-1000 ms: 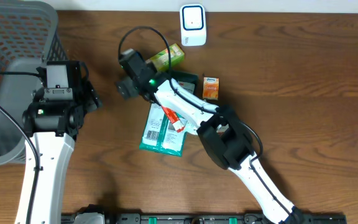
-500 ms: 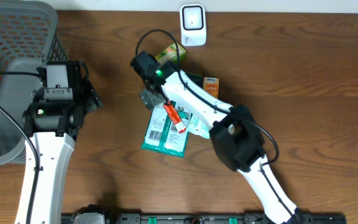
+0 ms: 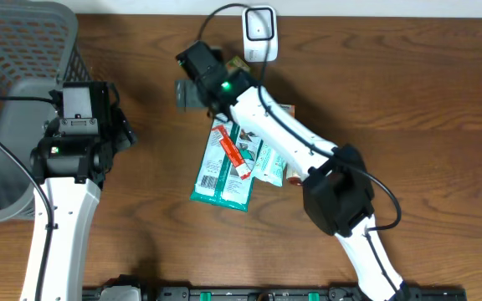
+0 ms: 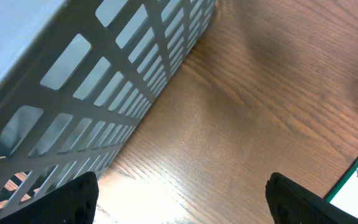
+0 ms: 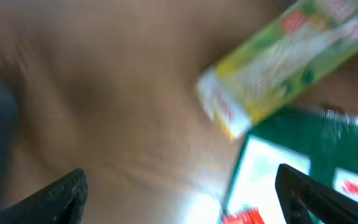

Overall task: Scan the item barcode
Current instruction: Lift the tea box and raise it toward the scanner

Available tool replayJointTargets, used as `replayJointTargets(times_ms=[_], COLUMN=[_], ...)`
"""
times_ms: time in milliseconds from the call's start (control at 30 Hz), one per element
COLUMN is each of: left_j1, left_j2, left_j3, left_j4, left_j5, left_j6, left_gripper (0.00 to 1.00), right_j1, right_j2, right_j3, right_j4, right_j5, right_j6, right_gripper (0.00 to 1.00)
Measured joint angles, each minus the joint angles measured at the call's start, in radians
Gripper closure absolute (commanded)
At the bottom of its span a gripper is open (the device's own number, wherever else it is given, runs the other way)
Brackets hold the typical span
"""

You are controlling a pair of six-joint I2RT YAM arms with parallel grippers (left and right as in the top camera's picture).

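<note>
Several items lie mid-table: a green pack with a white barcode label (image 3: 223, 176), a red tube (image 3: 233, 155) on it, a teal pack (image 3: 268, 164), and a yellow-green box (image 3: 236, 64) mostly hidden under my right arm. The white scanner (image 3: 258, 33) stands at the far edge. My right gripper (image 3: 188, 94) hovers open just left of the box, holding nothing. In the blurred right wrist view the gripper (image 5: 185, 205) stays empty, with the box (image 5: 278, 62) and green pack (image 5: 303, 162) ahead. My left gripper (image 3: 122, 127) is open beside the basket and shows empty in the left wrist view (image 4: 182, 205).
A grey mesh basket (image 3: 23, 42) fills the far left corner; its wall (image 4: 86, 81) is close to my left fingers. A small orange box (image 3: 287, 109) peeks out beside the right arm. My right arm crosses over the pile.
My right gripper has swung from the left of the pile toward the far edge, ending beside the yellow-green box. The left arm has not moved.
</note>
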Motion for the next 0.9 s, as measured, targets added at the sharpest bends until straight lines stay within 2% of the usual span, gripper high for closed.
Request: replayJointTargets(times_ms=[200, 433, 633, 733, 833, 900], left_j1=[0.0, 0.0, 0.0, 0.0, 0.0, 0.0], left_j2=[0.0, 0.0, 0.0, 0.0, 0.0, 0.0], left_j3=[0.0, 0.0, 0.0, 0.0, 0.0, 0.0], left_j4=[0.0, 0.0, 0.0, 0.0, 0.0, 0.0], left_j5=[0.0, 0.0, 0.0, 0.0, 0.0, 0.0], left_j6=[0.0, 0.0, 0.0, 0.0, 0.0, 0.0], left_gripper=[0.13, 0.13, 0.13, 0.13, 0.13, 0.13], right_j1=[-0.06, -0.071, -0.055, -0.044, -0.041, -0.041], right_j2=[0.025, 0.125, 0.204, 0.209, 0.21, 0.21], right_j3=[0.0, 0.0, 0.0, 0.002, 0.002, 0.003], right_j4=[0.135, 0.172, 0.219, 0.221, 0.206, 0.201], right_j5=[0.004, 0.009, 0.055, 0.093, 0.117, 0.122], right_j6=[0.259, 0.488, 0.566, 0.582, 0.591, 0.583], right_gripper=[0.18, 0.2, 0.24, 0.3, 0.4, 0.41])
